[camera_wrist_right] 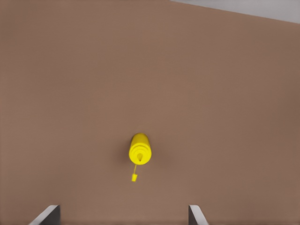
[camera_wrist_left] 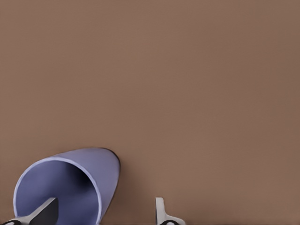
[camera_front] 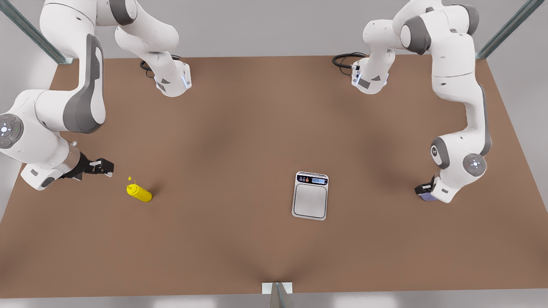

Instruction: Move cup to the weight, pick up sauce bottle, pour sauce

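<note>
Cup [camera_wrist_left: 65, 185] was seen at the front view's right, well apart from the scale [camera_front: 310, 195], mouth towards the left wrist camera, body upright on the table [camera_front: 239, 128]. Left gripper [camera_wrist_left: 105, 213] was spread, one finger [camera_wrist_left: 44, 212] inside the rim and the other outside the wall. Bottle [camera_wrist_right: 139, 149] stood ahead of the right gripper [camera_wrist_right: 124, 216], whose fingers were apart.

My left tool [camera_front: 424, 191] hangs low at the front view's right, fingers [camera_wrist_left: 161, 213] spread wide. My right tool [camera_front: 106, 167] points down at the front view's left, fingers [camera_wrist_right: 47, 215] apart.
</note>
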You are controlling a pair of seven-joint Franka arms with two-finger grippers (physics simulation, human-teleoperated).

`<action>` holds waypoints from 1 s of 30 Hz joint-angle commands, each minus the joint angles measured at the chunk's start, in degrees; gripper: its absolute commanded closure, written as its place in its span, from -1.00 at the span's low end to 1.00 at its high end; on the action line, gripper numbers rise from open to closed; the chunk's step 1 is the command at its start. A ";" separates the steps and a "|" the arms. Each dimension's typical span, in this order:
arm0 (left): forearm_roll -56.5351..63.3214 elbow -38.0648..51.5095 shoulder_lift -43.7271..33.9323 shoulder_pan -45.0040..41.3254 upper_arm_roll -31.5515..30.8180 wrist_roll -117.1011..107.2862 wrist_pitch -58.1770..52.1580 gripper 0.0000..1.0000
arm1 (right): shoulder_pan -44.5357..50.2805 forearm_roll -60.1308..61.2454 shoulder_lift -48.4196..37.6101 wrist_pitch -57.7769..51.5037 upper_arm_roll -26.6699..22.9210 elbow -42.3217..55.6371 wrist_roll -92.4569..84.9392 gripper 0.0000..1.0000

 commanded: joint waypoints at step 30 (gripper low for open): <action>-0.17 0.01 1.67 0.00 0.18 2.55 0.71 0.57 | 0.03 0.00 0.32 0.44 0.00 0.26 0.01 -1.00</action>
